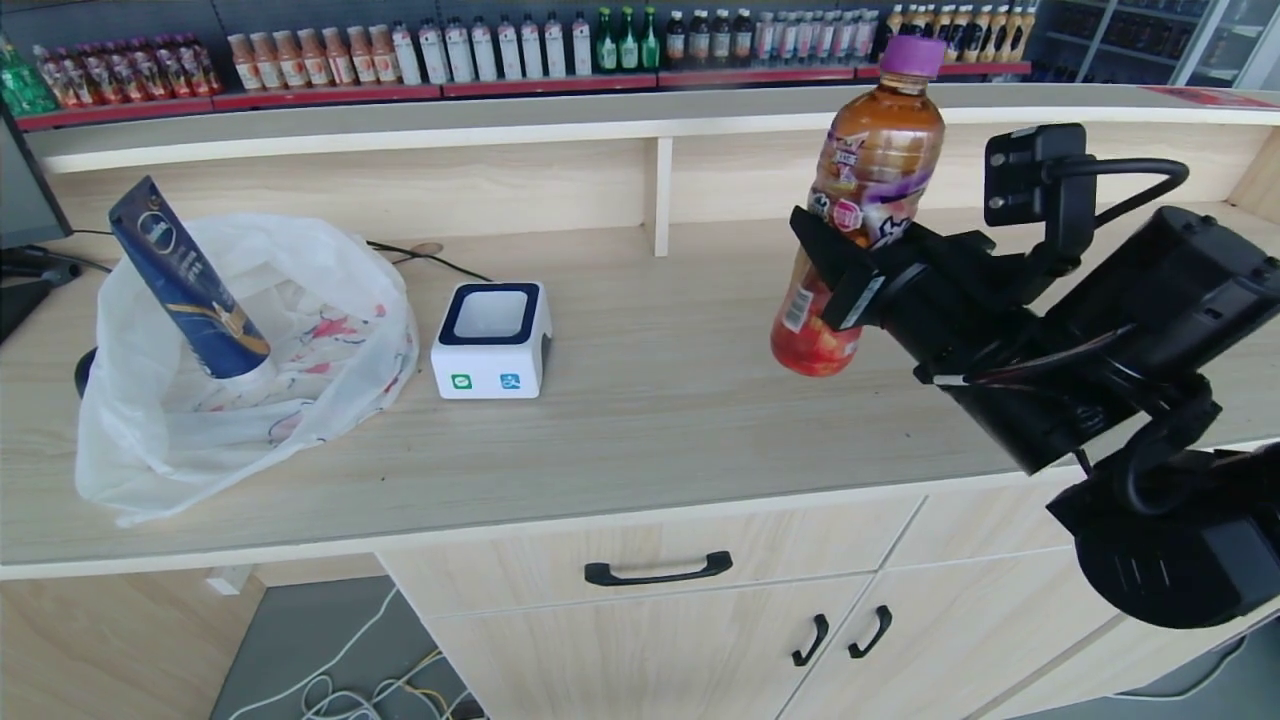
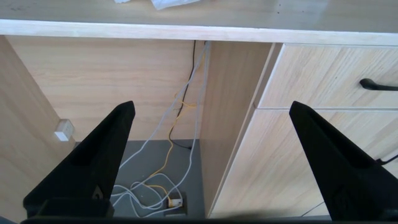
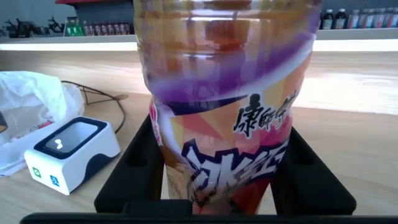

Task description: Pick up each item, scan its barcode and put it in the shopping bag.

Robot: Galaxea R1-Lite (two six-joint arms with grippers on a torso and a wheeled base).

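Now the bottle needs to go over to the scanner

The right gripper point(image 1: 850, 262) is squeezed around a tea bottle point(image 1: 872, 190). It holds the bottle up in the air over the right side of the surface point(image 1: 650, 420). The bottle stands almost straight up, leaning just a little, with its purple cap on top. Low on its side I can see a small white patch that looks like the barcode.

The white scanner point(image 1: 492, 340) sits on the surface, well off to the robot's left of the bottle. Its dark window faces up. So I think the bottle has to travel left and then tip or drop, so the white patch faces that window. The shopping bag point(image 1: 375, 300) is just past the scanner, farther left. It is open, and a blue tube point(image 1: 190, 280) is leaning inside it.

The right arm has the job, because it has the bottle. The left gripper point(image 2: 214, 165) hangs low in front of the cupboards with its two fingers wide apart and nothing between them.

The surface is pale wood with a drawer handle point(image 1: 658, 572) under its front edge. At the back of the room is a long shelf point(image 1: 560, 85) full of drink bottles.
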